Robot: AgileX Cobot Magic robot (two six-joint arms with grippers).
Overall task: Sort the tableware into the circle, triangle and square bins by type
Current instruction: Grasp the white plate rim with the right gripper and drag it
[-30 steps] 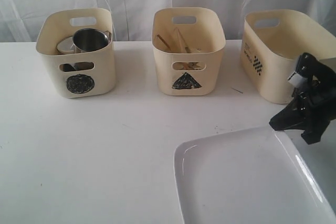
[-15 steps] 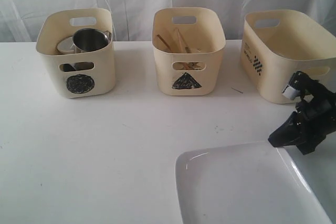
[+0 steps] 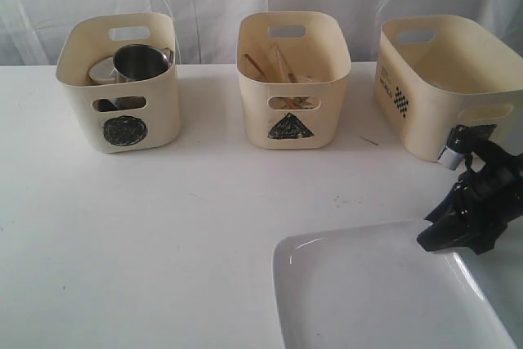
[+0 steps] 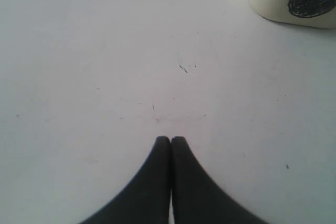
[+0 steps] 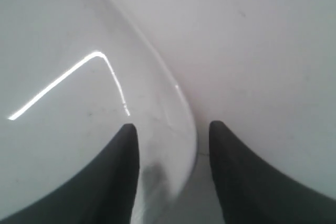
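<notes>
R gripper [image 5: 172, 125] fingers wide astride large white plate [image 3: 368, 292] rim, near-right corner of table [image 3: 163, 226], L gripper [image 4: 170, 140] fingers pressed together, empty

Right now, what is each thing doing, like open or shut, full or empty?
Left claw, shut, holding nothing.
Right claw, open, one jaw on each side of the plate's rim.
Plate, empty, not gripped.
Circle bin, upright, steel mug inside.
Triangle bin, upright, wooden chopsticks inside.
Square bin, upright, contents hidden.
</notes>
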